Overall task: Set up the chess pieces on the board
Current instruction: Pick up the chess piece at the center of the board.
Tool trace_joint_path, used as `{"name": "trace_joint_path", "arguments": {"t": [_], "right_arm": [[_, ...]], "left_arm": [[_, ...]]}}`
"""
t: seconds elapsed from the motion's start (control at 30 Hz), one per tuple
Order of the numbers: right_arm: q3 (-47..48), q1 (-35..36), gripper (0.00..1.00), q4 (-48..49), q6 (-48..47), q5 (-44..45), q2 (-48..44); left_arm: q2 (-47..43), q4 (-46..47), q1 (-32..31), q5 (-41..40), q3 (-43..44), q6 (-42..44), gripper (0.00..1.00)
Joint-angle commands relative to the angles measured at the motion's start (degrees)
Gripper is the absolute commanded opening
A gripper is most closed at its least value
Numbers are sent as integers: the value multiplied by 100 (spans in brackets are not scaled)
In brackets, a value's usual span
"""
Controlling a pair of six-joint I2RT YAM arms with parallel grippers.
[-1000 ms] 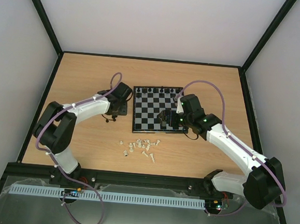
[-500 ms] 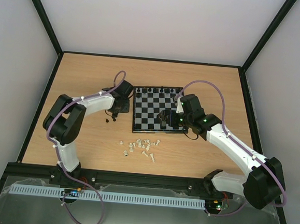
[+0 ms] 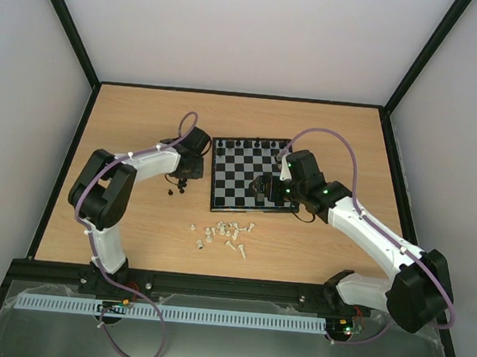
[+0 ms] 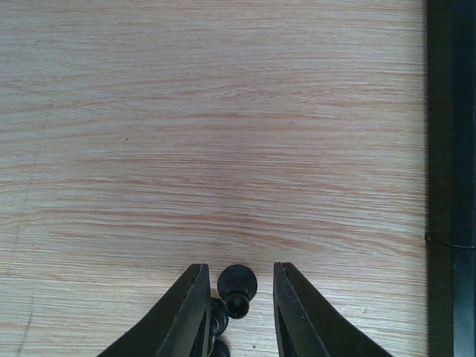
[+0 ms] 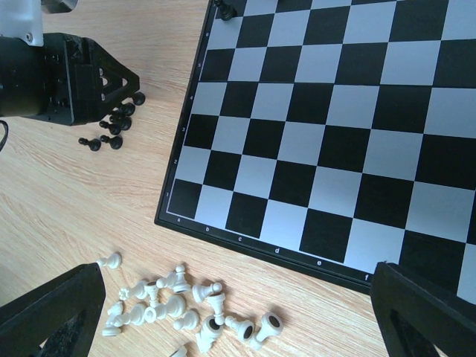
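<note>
The left gripper (image 4: 239,268) sits low over the pale wooden tabletop (image 4: 223,111), jaws narrow but not clenched: a small black pawn (image 4: 236,286) lies between its fingers with slivers of wood showing either side, and a second black piece (image 4: 217,318) is tucked against one finger. The right gripper (image 5: 234,271) hangs spread wide and empty, the flat black-and-grey chequered chessboard (image 5: 297,149) stretching ahead of it, a heap of tiny cream chessmen (image 5: 186,305) on the table between its fingers just off the board's lettered edge, and a few black chessmen (image 3: 260,141) on the far row
</note>
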Motion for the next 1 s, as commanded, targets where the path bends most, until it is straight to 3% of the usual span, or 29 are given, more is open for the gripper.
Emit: {"name": "trace_joint_path", "arguments": {"t": [0.0, 0.6, 0.97], "right_arm": [[-85, 32, 99, 21, -27, -51, 58], [-97, 32, 99, 38, -33, -85, 85], [-99, 30, 98, 45, -35, -102, 80]], "left_arm": [[31, -48, 31, -63, -4, 62, 26], [65, -131, 31, -36, -177, 30, 21], [62, -72, 31, -19, -74, 63, 8]]}}
